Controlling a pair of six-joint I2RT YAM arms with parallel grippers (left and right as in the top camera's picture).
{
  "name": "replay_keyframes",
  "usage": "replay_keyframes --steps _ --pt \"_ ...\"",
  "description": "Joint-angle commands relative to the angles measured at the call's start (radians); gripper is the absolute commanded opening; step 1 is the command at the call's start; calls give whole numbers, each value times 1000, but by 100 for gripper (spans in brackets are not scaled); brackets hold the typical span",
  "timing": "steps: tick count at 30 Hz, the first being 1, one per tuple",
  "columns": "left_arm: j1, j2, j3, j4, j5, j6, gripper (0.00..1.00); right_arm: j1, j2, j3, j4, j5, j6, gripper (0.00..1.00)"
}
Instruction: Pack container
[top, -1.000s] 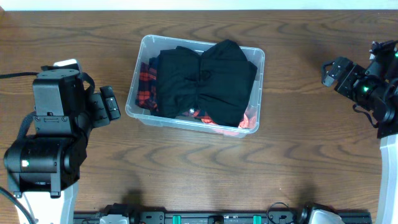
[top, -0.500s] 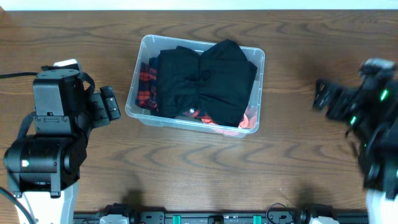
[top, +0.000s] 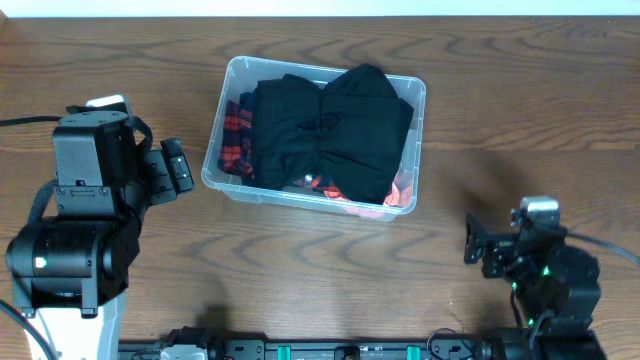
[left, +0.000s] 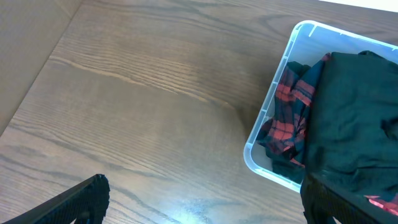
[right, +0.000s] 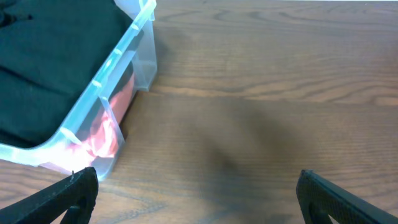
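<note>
The clear plastic container (top: 416, 92) stands at the table's middle back. It holds a black garment (top: 330, 125) on top, red plaid cloth (top: 236, 135) at its left end and pink-red cloth (top: 400, 192) at its front right corner. The container also shows in the left wrist view (left: 267, 124) and the right wrist view (right: 109, 71). My left gripper (top: 177, 168) is open and empty, left of the container. My right gripper (top: 478, 243) is open and empty over bare table, in front of and to the right of the container.
The wooden table (top: 300, 260) runs to a white wall edge at the back. The left arm's base (top: 70, 260) fills the front left. A black rail (top: 350, 350) lies along the front edge.
My right arm has swung from the far right back of the table down to the front right. The left arm and the container have not moved.
</note>
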Motion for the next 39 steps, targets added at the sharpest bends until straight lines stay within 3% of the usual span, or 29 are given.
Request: replay_keyframes --steps 1,13,21,39 --pt "7 0 5 -2 -11 -13 98 9 -90 -60 5 -1 7 99" --pt "7 0 5 -2 -11 -12 98 9 -265 -239 7 -1 57 99" --pt "7 0 5 -2 -11 -12 98 9 -275 -319 31 1 109 99" --pt "7 0 5 -2 -11 -12 98 9 -295 -317 26 7 108 99"
